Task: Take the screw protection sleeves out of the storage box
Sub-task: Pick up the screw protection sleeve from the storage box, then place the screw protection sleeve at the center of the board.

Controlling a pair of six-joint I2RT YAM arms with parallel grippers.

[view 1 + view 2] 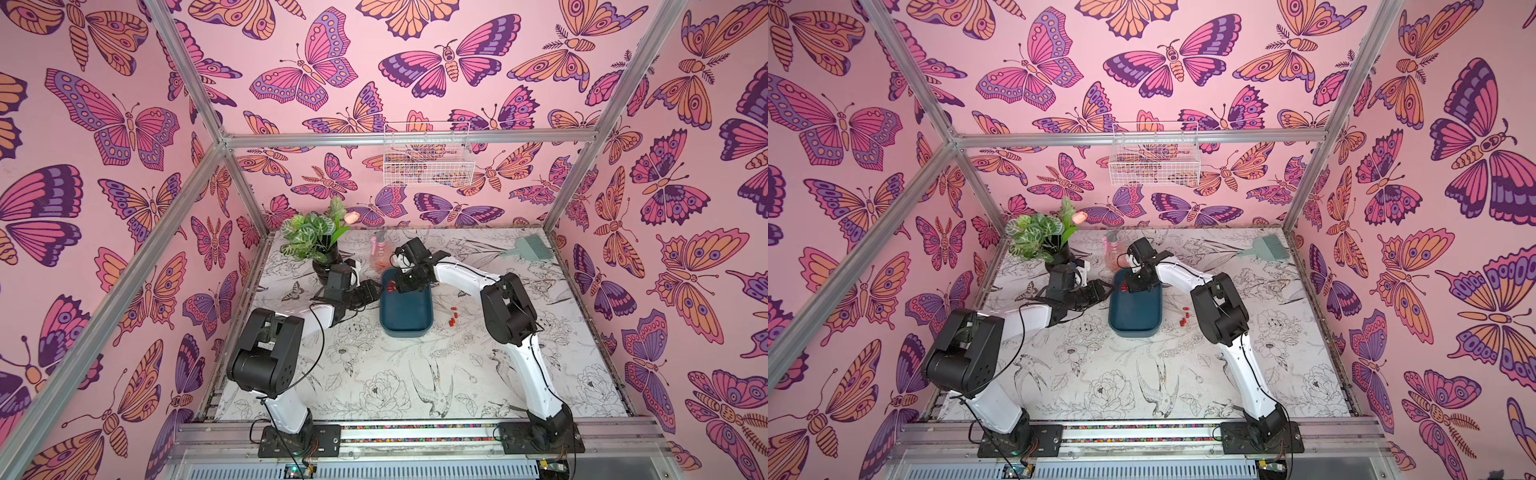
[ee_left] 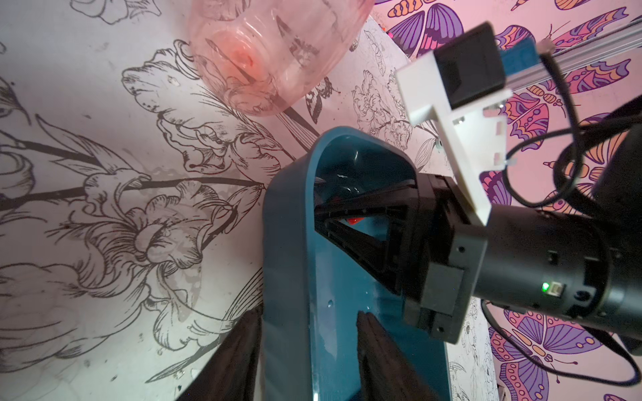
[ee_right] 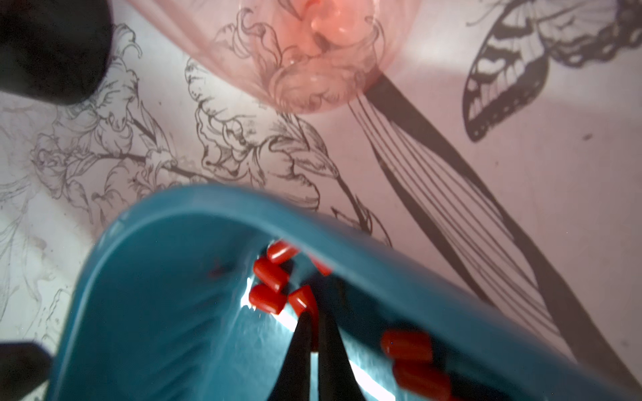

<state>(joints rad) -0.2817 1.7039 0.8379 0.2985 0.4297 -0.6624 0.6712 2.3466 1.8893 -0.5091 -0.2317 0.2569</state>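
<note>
Tabletop (image 1: 374, 374): white sheet printed with birds and flowers, filling the lower middle of both top views
Storage box (image 1: 409, 309): dark teal tray at mid-frame in both top views, flat on the tabletop between the two arms
Potted plant (image 1: 311, 237): upper left of the storage box, near the back edge
Spray bottle (image 1: 379, 253): clear pink, standing just above the box's upper left corner
Left gripper (image 2: 309, 312): at the box's left wall, one finger outside and one inside; it straddles the wall loosely, about half open, without clamping it
Right gripper (image 3: 316, 312): tips down inside the box's upper left corner, pressed together on one screw protection sleeve (image 3: 304, 300)
Screw protection sleeves (image 3: 267, 277): several red caps bunched in that same corner, against the wall beside the right gripper
Loose sleeves (image 1: 452, 316): a few red caps on the tabletop just right of the box
</note>
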